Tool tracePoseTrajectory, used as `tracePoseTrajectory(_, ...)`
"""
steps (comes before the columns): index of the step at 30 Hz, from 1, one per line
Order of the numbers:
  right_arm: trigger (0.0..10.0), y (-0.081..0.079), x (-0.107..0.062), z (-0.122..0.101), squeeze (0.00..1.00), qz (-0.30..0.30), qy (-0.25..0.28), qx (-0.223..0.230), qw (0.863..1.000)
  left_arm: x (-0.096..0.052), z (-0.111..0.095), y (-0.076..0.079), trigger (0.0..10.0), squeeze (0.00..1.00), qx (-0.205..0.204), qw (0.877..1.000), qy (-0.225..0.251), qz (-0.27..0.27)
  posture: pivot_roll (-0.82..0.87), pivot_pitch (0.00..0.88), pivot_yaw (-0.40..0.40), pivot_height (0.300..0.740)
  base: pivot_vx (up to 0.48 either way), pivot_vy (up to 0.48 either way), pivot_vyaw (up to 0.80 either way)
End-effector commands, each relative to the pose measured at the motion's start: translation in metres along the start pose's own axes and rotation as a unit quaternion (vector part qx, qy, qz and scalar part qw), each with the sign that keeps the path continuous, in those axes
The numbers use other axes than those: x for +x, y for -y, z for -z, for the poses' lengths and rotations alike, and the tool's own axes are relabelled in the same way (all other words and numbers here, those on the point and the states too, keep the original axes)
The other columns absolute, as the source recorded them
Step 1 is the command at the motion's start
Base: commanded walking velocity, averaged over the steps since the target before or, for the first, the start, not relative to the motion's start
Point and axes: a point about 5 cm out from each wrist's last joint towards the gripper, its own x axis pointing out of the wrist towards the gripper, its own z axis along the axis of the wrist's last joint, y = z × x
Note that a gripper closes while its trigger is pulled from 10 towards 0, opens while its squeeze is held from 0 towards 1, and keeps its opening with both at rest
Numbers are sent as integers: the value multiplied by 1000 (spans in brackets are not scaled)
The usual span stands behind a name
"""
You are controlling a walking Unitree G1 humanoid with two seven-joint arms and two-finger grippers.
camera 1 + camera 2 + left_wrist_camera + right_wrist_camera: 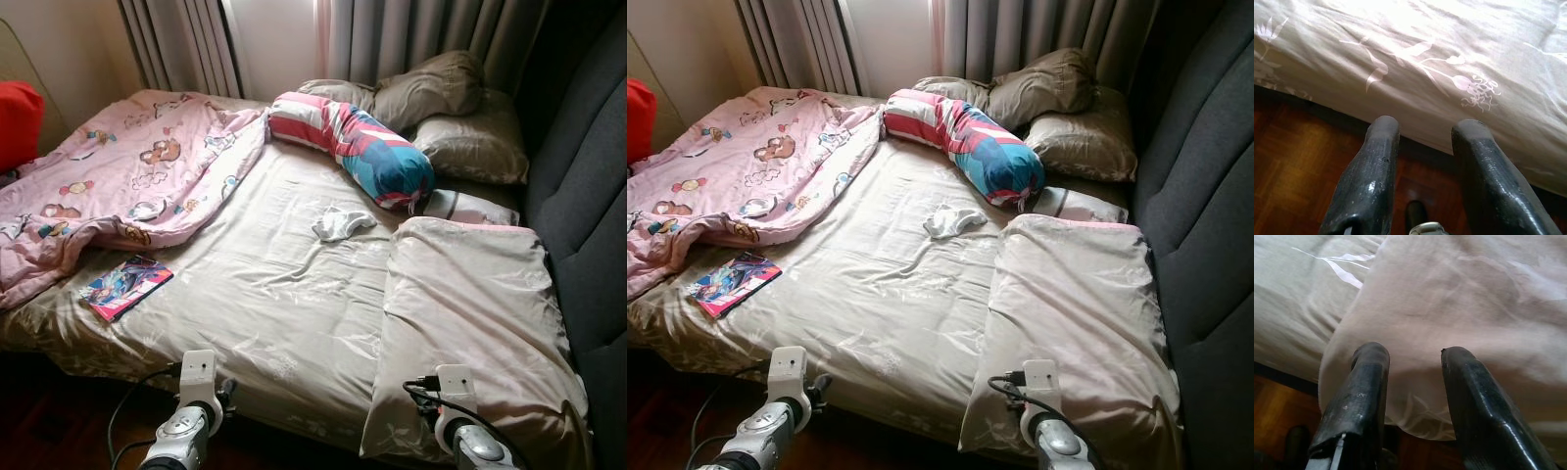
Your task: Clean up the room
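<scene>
Item one, at the far left edge: a red object, cut off by the frame, so we cannot tell what it is.

Item two: a pink cartoon-print blanket, rumpled across the left part of the bed.

Item three: a colourful book lying flat on the beige sheet, just beside the blanket's lower edge.

Item four: our left gripper, low at the near edge of the bed above dark wooden floor; its two black fingers stand parted with nothing between them.

Item five: a small white crumpled cloth near the middle of the mattress (possibly a sock, we cannot be sure).

Item six: a striped bolster in pink, red and blue, lying diagonally beyond the cloth.

Item seven: beige pillows heaped at the head, against grey curtains.

Item eight: a large beige pillow on the near right side, overhanging the edge.

Item nine: our right gripper, fingers spread and empty, just before that pillow's corner.

Item ten: a dark upholstered headboard along the right.
</scene>
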Motion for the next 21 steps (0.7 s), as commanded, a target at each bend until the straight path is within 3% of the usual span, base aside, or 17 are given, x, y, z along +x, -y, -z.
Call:
tracePoseTrajectory(1,10000,1,-1,5,0,0,-13,5,1000,-1,5,-2,10000,0,-3,1000,-17,-6,-45,0,-5,690,0,0,0)
tracePoseTrajectory(10,10000,7,-3,13,0,2,-40,-4,999,-7,28,-6,10000,0,41,996,-76,-14,-30,0,-14,690,0,0,0)
tracePoseTrajectory(18,10000,6,-1,5,0,-1,-34,-4,999,-10,36,-13,10000,0,30,995,-89,-27,-11,0,-25,690,0,0,0)
tracePoseTrajectory(21,10000,9,-2,10,0,8,-45,0,999,-10,37,-13,10000,0,43,993,-106,-27,2,0,-23,690,0,0,0)
